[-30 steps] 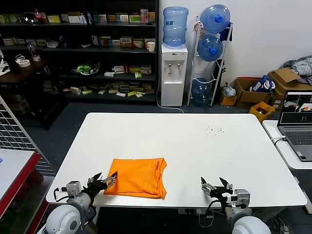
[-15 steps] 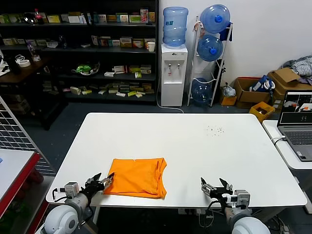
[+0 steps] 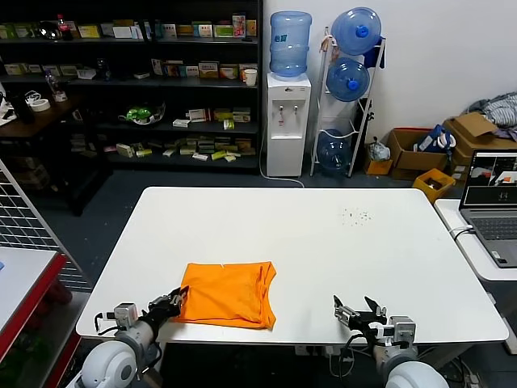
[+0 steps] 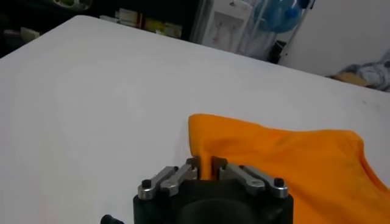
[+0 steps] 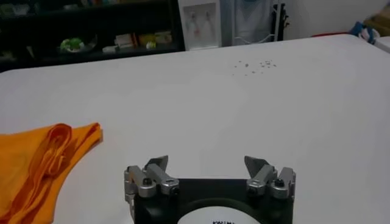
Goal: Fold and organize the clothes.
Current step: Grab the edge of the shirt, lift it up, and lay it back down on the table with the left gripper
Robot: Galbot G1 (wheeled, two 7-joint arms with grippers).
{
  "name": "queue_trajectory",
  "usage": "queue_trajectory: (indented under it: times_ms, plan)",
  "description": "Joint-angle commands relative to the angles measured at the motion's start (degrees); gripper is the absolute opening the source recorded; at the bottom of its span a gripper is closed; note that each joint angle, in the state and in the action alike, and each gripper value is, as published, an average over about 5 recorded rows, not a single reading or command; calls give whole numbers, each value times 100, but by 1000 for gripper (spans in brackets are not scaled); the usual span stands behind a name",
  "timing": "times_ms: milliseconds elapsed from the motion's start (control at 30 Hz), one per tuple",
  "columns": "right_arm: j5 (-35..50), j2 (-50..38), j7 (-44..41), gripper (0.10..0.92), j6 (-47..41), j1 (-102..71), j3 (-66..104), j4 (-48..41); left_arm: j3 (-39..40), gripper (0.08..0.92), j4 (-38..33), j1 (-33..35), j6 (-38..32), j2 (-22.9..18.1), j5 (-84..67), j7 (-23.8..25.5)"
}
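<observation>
Since a second ago we see the left gripper [image 3: 172, 303] drawn back toward the worktop's [image 3: 323, 242] near edge, and its jaws, spread at the T-shirt's left edge before, have come together. From the left wrist view the left gripper [image 4: 205, 168] has its jaws pinching a raised bit of the orange T-shirt's [image 4: 286, 164] left edge between them; beyond the jaws the rest of the cloth lies flat on the worktop [image 4: 91, 91].

We find the T-shirt [image 3: 227, 293] folded into a rough rectangle on the near left part of the worktop, its neck opening toward the side facing the right gripper.

Over at the near edge the right gripper [image 3: 359, 310] sits low, well apart from the shirt. In the right wrist view the right gripper [image 5: 208, 165] has its jaws spread wide with only bare worktop [image 5: 244, 103] between them; the T-shirt's [image 5: 36, 161] bunched edge lies off to one side of those jaws, not touching them. Small dark specks [image 5: 253, 64] dot the surface far beyond the jaws.
</observation>
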Motion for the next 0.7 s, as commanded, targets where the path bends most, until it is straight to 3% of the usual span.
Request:
queue_trajectory:
  times_ms: [33, 167, 333, 533, 700]
  plan:
    - [-5, 8, -6, 823, 7, 5, -4, -12, -32, 170, -134, 15, -32, -20, 30, -9]
    - [-8, 6, -6, 823, 18, 4, 2, -22, -155, 99, -587, 135, -29, -3, 229, -99]
    - [3, -21, -8, 823, 29, 19, 12, -36, -455, 96, -1426, 418, 39, 138, 729, -367]
    - [44, -83, -10, 823, 36, 108, -14, -76, -1048, 96, -2217, 702, 271, 528, 871, -890]
    - [80, -122, -16, 823, 57, 174, -47, -89, -1643, 96, -2360, 1023, 371, 958, 874, -1016]
